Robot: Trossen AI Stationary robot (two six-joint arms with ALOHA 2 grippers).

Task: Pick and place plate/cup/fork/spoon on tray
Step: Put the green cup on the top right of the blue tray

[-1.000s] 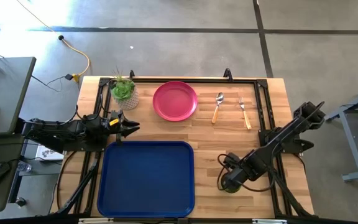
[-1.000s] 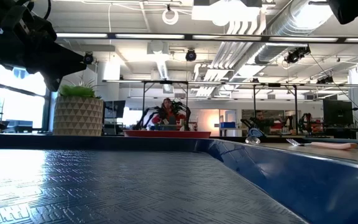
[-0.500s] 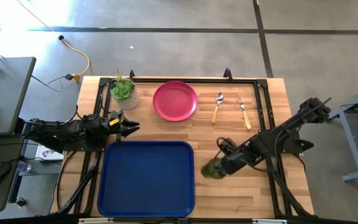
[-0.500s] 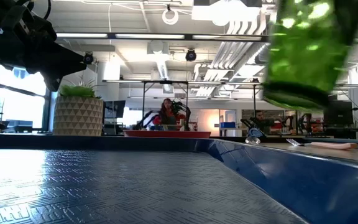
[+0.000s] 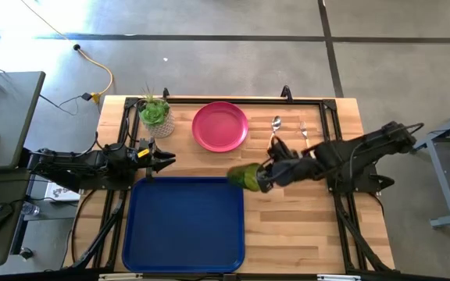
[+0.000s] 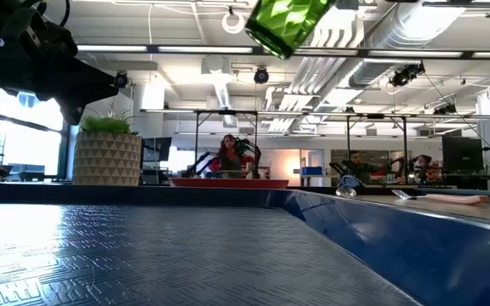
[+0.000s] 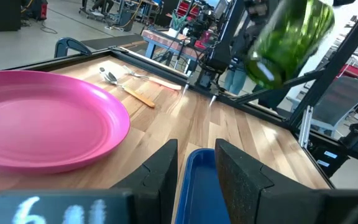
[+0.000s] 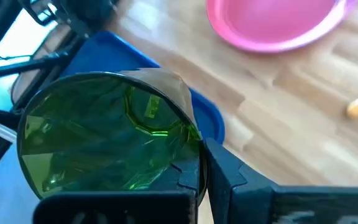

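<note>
My right gripper (image 5: pixel 262 176) is shut on the dark green translucent cup (image 5: pixel 244 178), held in the air over the far right corner of the dark blue tray (image 5: pixel 184 226). The cup also shows tilted in the low view (image 6: pixel 287 21) and in the left wrist view (image 7: pixel 291 37). The pink-red plate (image 5: pixel 219 126) lies flat on the table beyond the tray. The spoon (image 5: pixel 273 134) and the fork (image 5: pixel 308 142) lie side by side to the plate's right. My left gripper (image 5: pixel 169 160) is open and empty by the tray's far left corner. My right gripper holds the cup by its side wall (image 8: pixel 188 146). One finger (image 8: pixel 225 174) shows against the outside of the wall, and the cup hides the other. The fingers come steeply slanted down from the table's right. The cup is lifted clear and tilted.
A green succulent in a pale pot (image 5: pixel 155 115) stands at the far left, beside the plate. A dark frame (image 5: pixel 330 117) runs along the table's far and right edges. Bare wood lies to the right of the tray (image 5: pixel 295 234).
My right gripper has carried the cup from the table's near right toward the left and far edges. It has gone up with it and now stands over the tray's far right corner. The cup stays tilted in the hold.
</note>
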